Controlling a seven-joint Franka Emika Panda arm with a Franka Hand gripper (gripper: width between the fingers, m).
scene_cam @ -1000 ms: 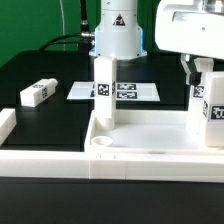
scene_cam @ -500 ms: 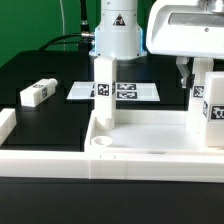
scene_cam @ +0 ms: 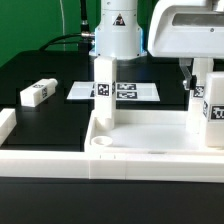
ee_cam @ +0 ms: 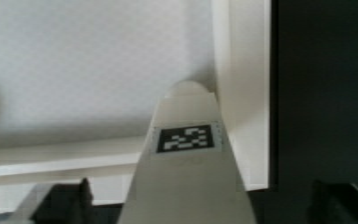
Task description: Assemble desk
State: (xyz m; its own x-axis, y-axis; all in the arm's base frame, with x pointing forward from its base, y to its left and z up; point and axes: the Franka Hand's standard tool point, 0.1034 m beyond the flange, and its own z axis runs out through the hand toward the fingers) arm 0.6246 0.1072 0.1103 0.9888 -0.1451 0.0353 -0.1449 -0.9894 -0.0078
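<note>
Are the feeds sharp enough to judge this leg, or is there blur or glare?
Wrist view: soft and grainy; the leg is close and fuzzy, and its tag is smeared. Exterior view: sharper, the markings on the upright legs read clearly, but white legs and top wash together with little contrast; no hard glare.

Arm (scene_cam: 118,35): is standing upright at the back.
Gripper (scene_cam: 205,70): is pointing straight down at the exterior view's right.
Jaws: are standing apart, not clamping.
</note>
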